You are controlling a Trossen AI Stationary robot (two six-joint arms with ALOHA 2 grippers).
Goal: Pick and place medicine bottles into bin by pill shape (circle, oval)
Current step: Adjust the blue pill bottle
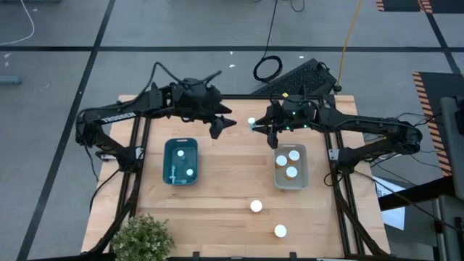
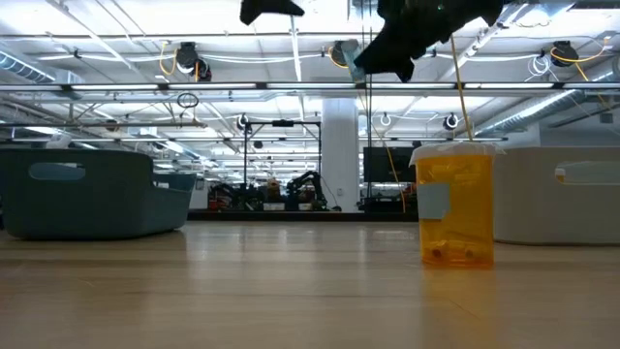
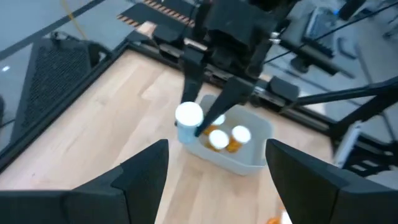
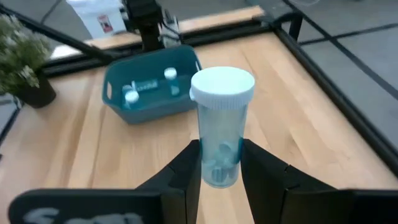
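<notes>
Jaws of the right gripper (image 4: 219,167) are clamping a clear white-capped bottle (image 4: 220,126), hovering just behind the grey bin (image 1: 291,167). The left gripper (image 1: 220,124) is moving, partly open, well left of that bin.

Left arm (image 1: 109,116), high view: white lettering along the dark link, small, appears to read TROSSEN; single letters not certain.

White card (image 4: 99,18) beyond the table's far edge, right wrist view: red mark and dark print, too small to read.

Dark housing (image 4: 62,208) of right arm: pale lettering, blurred, unreadable.

Amber bottle (image 2: 455,204), low view: pale label patch on its side, no print legible.

Clear bottle (image 4: 221,124) clamped in right gripper (image 4: 221,158): no writing legible on cap or body.

Nothing else legible in any view.
</notes>
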